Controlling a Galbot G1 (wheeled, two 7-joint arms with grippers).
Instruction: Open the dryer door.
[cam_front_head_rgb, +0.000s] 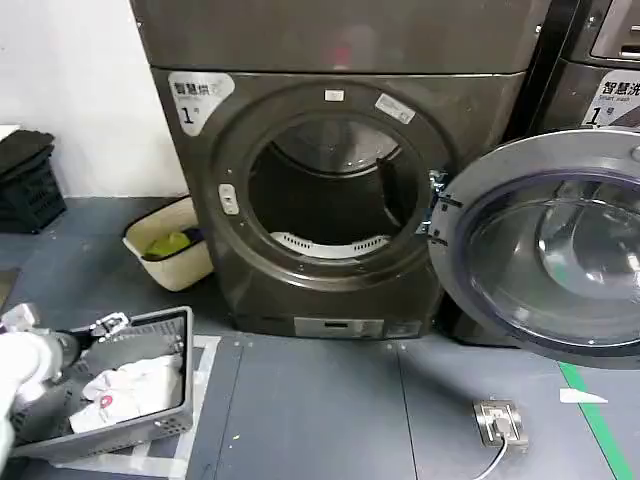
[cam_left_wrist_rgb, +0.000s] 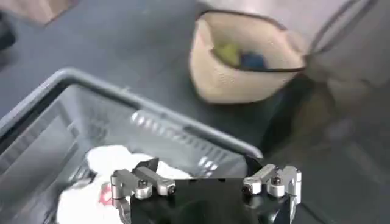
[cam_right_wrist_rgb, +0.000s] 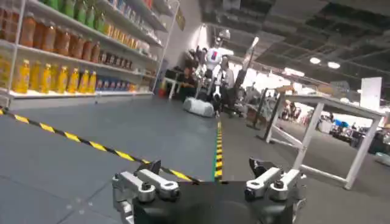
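The dryer door (cam_front_head_rgb: 545, 245) was swung fully open to the right of the dryer (cam_front_head_rgb: 330, 190); both grippers' jaws were parted, the left gripper (cam_left_wrist_rgb: 204, 182) over a grey basket (cam_left_wrist_rgb: 55, 109), the right gripper (cam_right_wrist_rgb: 207, 182) empty.

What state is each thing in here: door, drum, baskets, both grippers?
dryer door: swung fully open to the right, inner face showing.
dryer: drum mouth uncovered, drum looks empty.
grey laundry basket: on the floor, holding white cloth.
beige basket: beside the dryer, yellow and blue items inside.
left gripper: open, empty, over the grey basket.
right gripper: open, empty, facing away into the room.
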